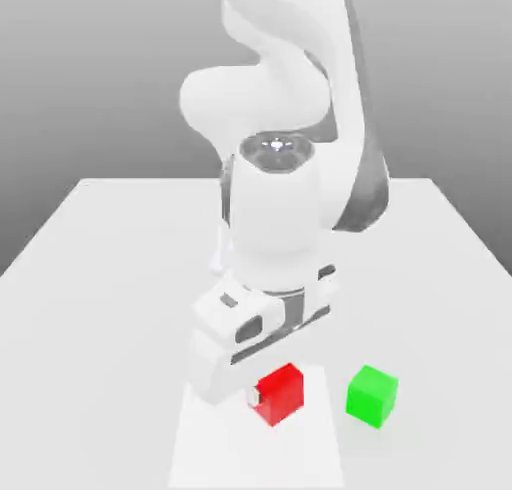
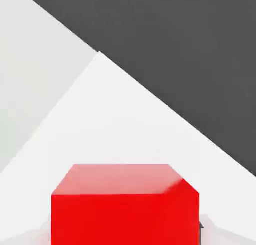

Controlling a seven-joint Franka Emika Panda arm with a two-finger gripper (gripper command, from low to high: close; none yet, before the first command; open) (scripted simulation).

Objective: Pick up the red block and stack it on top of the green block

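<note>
In the exterior view, the pincer (image 1: 277,389) is down at the red block (image 1: 281,402); how far open it is, or whether it grips anything, I can't tell. From there the green block (image 1: 371,397) sits at three o'clock, apart, so the carry should run that way. Both are plain cubes; the arm (image 1: 277,213) is rounded, glossy white.

In the hand view, the red block looms close, flat-faced, crisp-edged, with a paler sheen on one face.

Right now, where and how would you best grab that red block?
Probably from above, fingers on two opposite upright sides of the red block. It is a plain box with flat faces and no handle, and it sits turned on the white patch, so the fingers should line up with its faces.
</note>
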